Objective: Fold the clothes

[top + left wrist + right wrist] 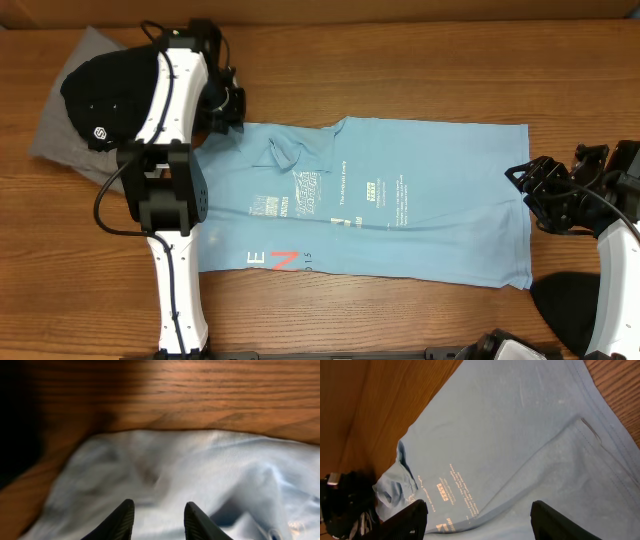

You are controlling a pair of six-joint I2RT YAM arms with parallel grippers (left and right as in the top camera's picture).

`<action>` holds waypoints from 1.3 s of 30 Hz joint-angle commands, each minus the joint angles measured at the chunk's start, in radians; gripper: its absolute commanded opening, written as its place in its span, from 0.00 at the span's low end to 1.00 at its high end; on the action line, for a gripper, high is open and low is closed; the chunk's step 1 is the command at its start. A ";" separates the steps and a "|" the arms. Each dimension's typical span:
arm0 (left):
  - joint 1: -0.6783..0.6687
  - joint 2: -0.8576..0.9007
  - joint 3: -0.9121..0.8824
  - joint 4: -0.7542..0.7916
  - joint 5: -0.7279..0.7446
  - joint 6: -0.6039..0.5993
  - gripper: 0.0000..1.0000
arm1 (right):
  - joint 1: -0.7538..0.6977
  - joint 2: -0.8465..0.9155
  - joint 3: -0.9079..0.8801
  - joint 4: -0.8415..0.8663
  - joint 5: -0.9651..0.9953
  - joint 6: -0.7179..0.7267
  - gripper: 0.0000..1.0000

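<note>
1. Position of the clothes
- The light blue T-shirt (400,200) lies spread flat across the middle of the desk (420,60). Its white print and red-white lettering face up.
- A small bunched fold stands up near its far left corner.
- A black T-shirt (105,95) lies on a grey T-shirt (55,135) at the far left of the desk, just beside the blue one.

2. My left fingers (228,105)
- They are at the far left corner of the blue T-shirt, close above the cloth.
- In the left wrist view they stand a narrow gap apart. Blue cloth (190,465) shows below and beyond the tips, and nothing is pinched between them.
- I cannot tell whether the tips touch the cloth.

3. My right fingers (535,192)
- They are at the right edge of the blue T-shirt.
- In the right wrist view they are spread wide, with nothing between them. The hem and a flat layer of blue cloth (520,430) lie under them.
- They hold nothing.
</note>
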 commanded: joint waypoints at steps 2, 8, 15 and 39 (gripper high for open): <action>-0.016 -0.010 -0.117 0.113 0.036 0.023 0.26 | 0.004 -0.009 0.024 0.006 0.003 -0.008 0.70; 0.005 -0.010 -0.169 0.264 -0.086 -0.097 0.04 | 0.004 -0.009 0.024 0.005 0.003 -0.008 0.70; 0.058 -0.010 -0.165 0.313 -0.026 -0.181 0.23 | 0.004 -0.009 0.024 0.005 0.003 -0.008 0.70; -0.073 -0.016 0.092 -0.042 0.079 0.202 0.37 | 0.004 -0.009 0.024 0.009 0.018 -0.008 0.70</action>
